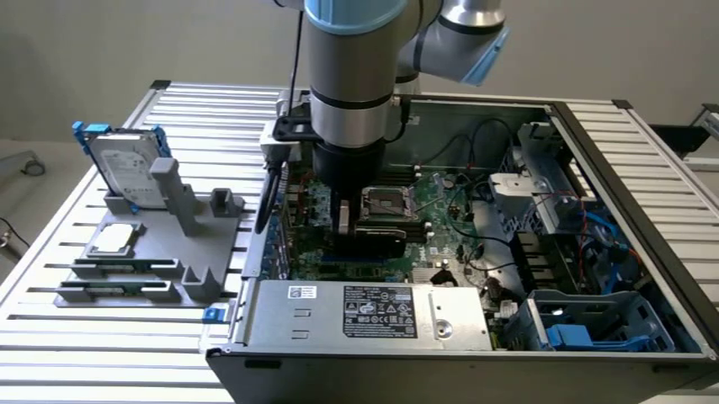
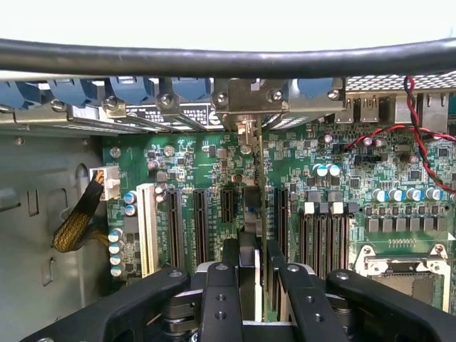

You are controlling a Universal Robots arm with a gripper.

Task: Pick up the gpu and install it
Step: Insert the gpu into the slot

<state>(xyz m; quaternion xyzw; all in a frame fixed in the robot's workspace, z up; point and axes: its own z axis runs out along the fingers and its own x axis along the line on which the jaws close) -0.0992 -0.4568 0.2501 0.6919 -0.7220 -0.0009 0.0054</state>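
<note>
Where the gripper is working: the black two-fingered gripper is hanging down inside the open grey metal computer case, which is sitting on the slatted aluminium counter.
Gripper: its fingers are standing narrow and pinching the thin flat gpu from both faces.
Gpu position: the card is standing on edge directly below the gripper, over the green motherboard and among the long black expansion slots.
Long axis: it is running parallel with the slots, from the gripper toward the case's rear wall, where its silver end bracket is meeting the row of slot openings.
Seating: the lower edge is looking, to my judgement, at or in a slot. The fingers are hiding the contact, so I cannot tell whether it is fully home.
Writing: the silver power supply box is carrying a black label and a white sticker, neither readable. The silver hard drive in a blue frame, standing well apart on the grey fixture, is showing a label too small to read.
</note>
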